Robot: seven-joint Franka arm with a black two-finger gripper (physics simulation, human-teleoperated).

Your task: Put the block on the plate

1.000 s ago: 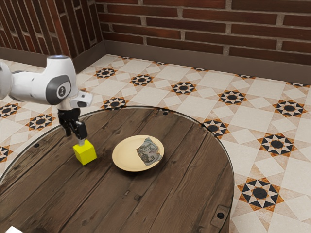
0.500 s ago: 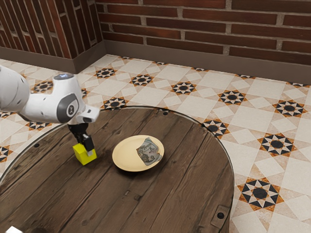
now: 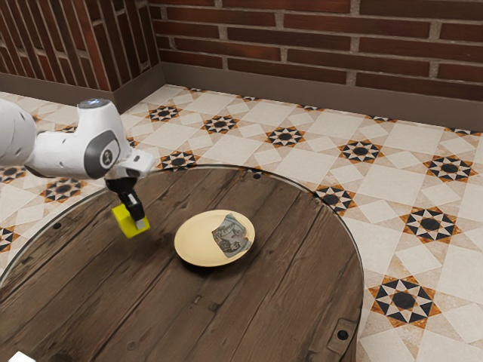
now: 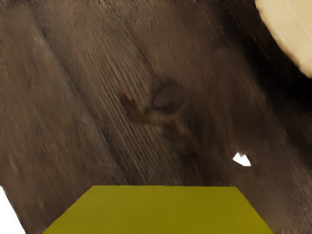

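Change: my block (image 3: 121, 219) sat on the table (image 3: 241, 305) 0.5 s ago; now it's up, slightly tilted.
Meaning: grasp seems good, 1 carry and 1 release left.
Gripper (image 3: 133, 219): 2 fingers pinching the block, parted by its width.
Plate (image 3: 193, 243): near, towards the exterior view's right.

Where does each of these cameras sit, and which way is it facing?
Exterior view: beside my arm, looking down across the round table; arm and black gripper show, holding the yellow block.
Wrist view: mounted by the gripper, looking down at the table, the block large at the lower edge.
Both share the block, plate and table.
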